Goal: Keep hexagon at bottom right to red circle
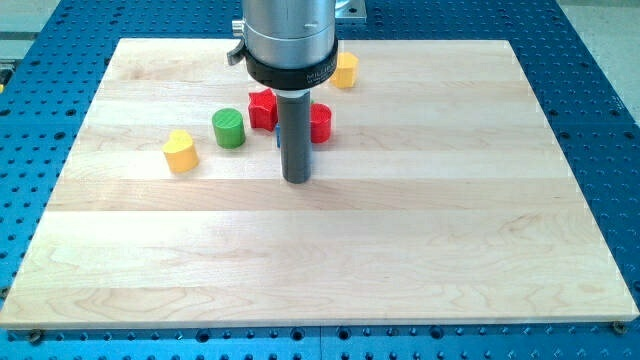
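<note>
The yellow hexagon point(346, 70) lies near the view's top, just right of the arm's body. The red circle point(321, 123) lies below and slightly left of it, its left part hidden behind my rod. The hexagon is above and to the right of the red circle, a short gap apart. My tip point(296, 181) rests on the board just below and left of the red circle, touching no block that I can see.
A red star-like block point(262, 108) lies left of the rod, a green circle point(228, 128) further left, and a yellow heart-like block point(181, 151) left of that. The wooden board point(420, 250) sits on a blue perforated table point(600, 120).
</note>
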{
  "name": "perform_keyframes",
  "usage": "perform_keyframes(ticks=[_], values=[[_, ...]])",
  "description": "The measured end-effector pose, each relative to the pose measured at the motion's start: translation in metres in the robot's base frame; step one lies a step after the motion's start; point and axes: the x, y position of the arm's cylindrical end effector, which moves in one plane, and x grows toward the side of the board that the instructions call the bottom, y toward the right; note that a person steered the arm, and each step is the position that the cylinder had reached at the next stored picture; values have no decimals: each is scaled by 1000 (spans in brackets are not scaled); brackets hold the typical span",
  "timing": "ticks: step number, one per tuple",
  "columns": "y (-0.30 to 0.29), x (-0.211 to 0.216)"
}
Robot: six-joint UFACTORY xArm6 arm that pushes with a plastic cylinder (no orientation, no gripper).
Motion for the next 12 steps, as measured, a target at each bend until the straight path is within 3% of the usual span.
perform_keyframes(ticks=[1,2,3,4,5,6,8,9,10,11,12], values=[[28,21],[130,-19],[164,-120],[120,-198],[70,-211],[58,-168],[49,-186],[47,-178],[91,-151],[93,-176],[47,-188]])
